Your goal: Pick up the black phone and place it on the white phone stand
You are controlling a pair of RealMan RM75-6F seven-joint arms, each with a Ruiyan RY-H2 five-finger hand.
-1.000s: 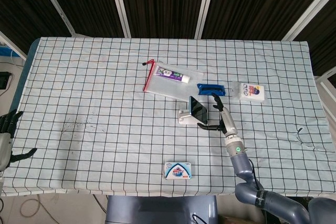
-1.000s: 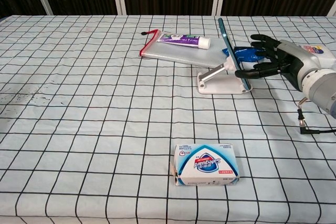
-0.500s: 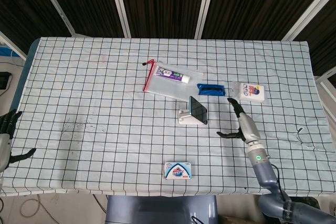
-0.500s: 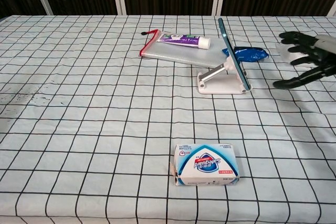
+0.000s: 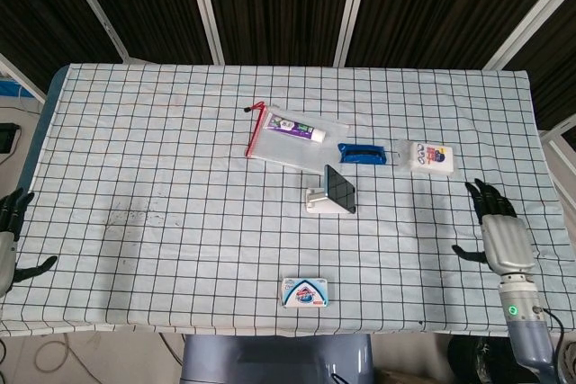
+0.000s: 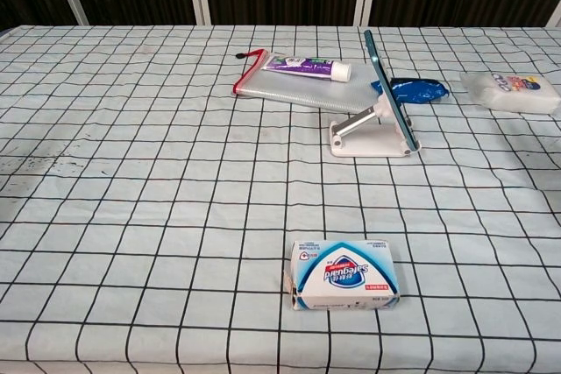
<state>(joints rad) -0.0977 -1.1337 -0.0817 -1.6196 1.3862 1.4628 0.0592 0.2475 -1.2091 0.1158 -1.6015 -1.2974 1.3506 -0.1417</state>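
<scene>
Black phone [image 5: 340, 189]: leaning tilted on the white phone stand [image 5: 320, 201], mid-table. Chest view shows its thin edge; head view its dark face.
My right hand [image 5: 497, 233]: head view only, near the table's right edge, fingers spread, holding nothing.
My left hand [image 5: 9, 238]: head view only, beyond the left edge, fingers apart, empty.
Soap box [image 6: 344, 275]: near front edge.

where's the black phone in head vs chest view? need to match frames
Head view: black phone just right of centre, leaning on the white phone stand.
Chest view: black phone upper right of centre, seen edge-on, tilted on the white phone stand.
Shared landmark: the blue packet just behind the stand.
</scene>
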